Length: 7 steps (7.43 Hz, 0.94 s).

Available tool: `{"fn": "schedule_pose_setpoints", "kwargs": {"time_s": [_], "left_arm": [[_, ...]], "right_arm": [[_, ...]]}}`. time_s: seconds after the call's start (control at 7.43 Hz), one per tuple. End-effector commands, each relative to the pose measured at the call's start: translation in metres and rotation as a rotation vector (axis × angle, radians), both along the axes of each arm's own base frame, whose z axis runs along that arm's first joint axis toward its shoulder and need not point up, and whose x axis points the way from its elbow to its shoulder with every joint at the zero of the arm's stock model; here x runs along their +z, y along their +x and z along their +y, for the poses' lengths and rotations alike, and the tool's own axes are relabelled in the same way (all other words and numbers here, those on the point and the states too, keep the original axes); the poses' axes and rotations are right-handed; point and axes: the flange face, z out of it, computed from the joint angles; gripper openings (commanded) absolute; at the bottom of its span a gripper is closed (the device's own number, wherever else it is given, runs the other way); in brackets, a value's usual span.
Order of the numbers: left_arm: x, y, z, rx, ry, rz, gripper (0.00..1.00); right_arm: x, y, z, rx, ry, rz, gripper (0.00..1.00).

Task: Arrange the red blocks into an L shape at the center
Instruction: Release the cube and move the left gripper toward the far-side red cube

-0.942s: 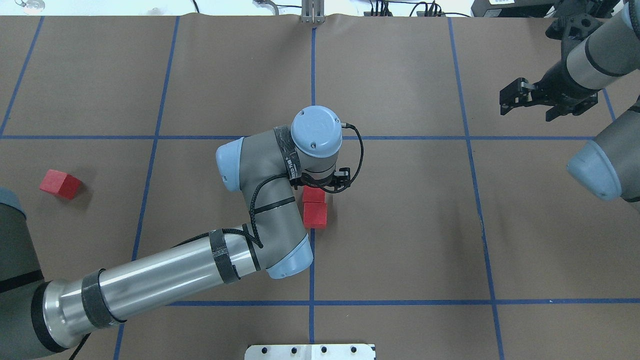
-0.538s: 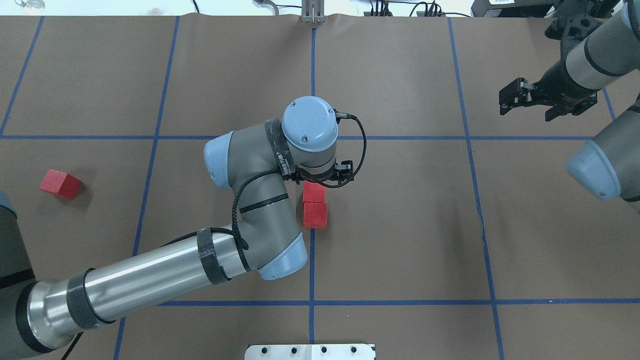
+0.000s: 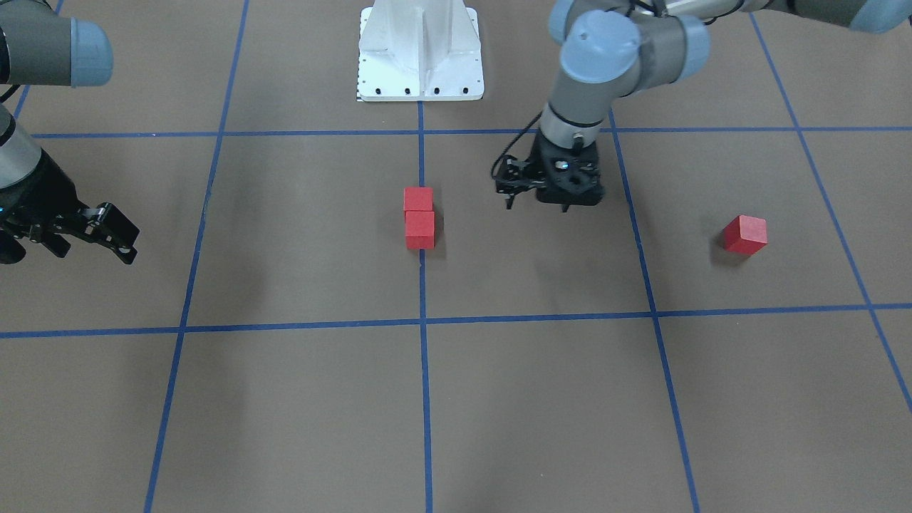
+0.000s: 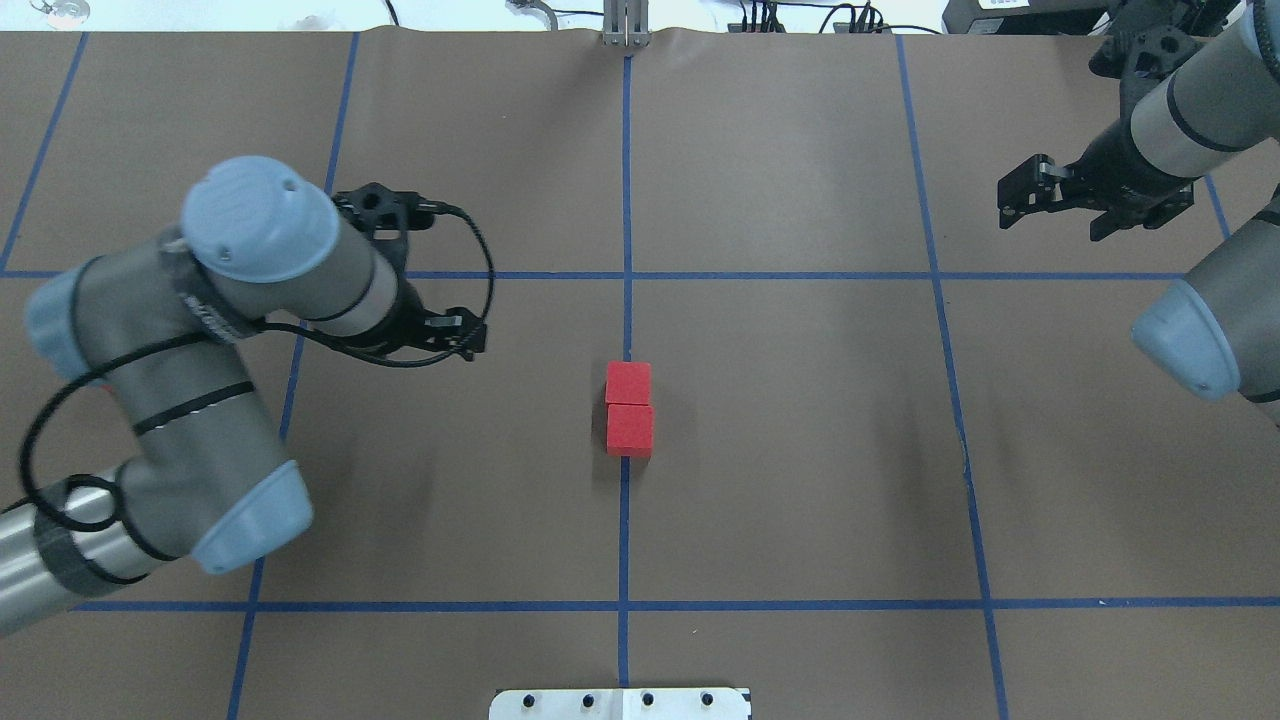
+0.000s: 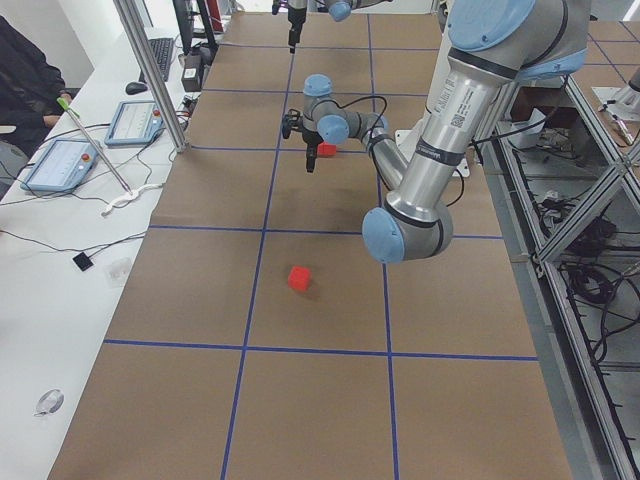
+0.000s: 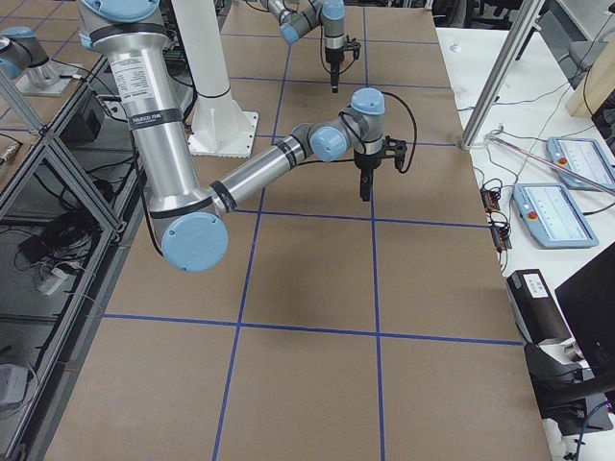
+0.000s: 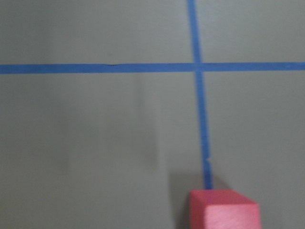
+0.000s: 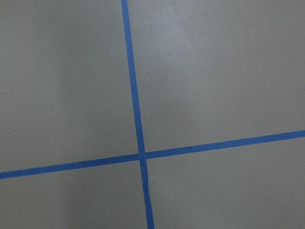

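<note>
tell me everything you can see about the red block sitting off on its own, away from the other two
The lone red block is a small matte cube with plain, unmarked faces. It rests flat on the brown table cover, inside a grid square on the robot's left side, turned slightly askew to the blue tape lines. Nothing touches it; it stands alone.

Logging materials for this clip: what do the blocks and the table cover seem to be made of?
Blocks: probably painted wood or dense foam; matte red, crisp edges, no shine. Table cover: seemingly brown paper; matte, with a slightly wavy far edge.
</note>
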Motion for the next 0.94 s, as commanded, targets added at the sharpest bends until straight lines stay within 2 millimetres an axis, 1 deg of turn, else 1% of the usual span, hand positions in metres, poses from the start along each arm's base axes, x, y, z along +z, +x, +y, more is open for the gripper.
{"fn": "schedule_pose_setpoints", "kwargs": {"time_s": [0.0,0.13,0.27,0.4,0.54,0.81], "left_arm": [[0.080,-0.103,-0.008,0.009,-0.026,-0.055,0.99],[0.115,-0.147,-0.018,0.060,0.009,-0.083,0.99],[0.148,-0.173,-0.023,0.098,-0.006,-0.099,0.99],[0.164,-0.181,-0.035,0.139,0.043,-0.113,0.99],[0.182,-0.178,-0.044,0.221,0.117,-0.132,0.99],[0.222,-0.171,-0.053,0.274,0.145,-0.144,0.98]], "right_arm": [[-0.001,0.000,0.000,0.001,0.002,0.001,0.99],[0.004,-0.001,-0.001,0.000,-0.006,0.005,0.99],[0.005,-0.005,0.000,-0.006,-0.008,0.007,0.99],[0.005,-0.007,0.001,-0.011,-0.008,0.007,0.99],[0.005,-0.010,0.002,-0.016,-0.008,0.007,0.99],[0.007,-0.012,0.001,-0.017,-0.006,0.011,0.99]]}}
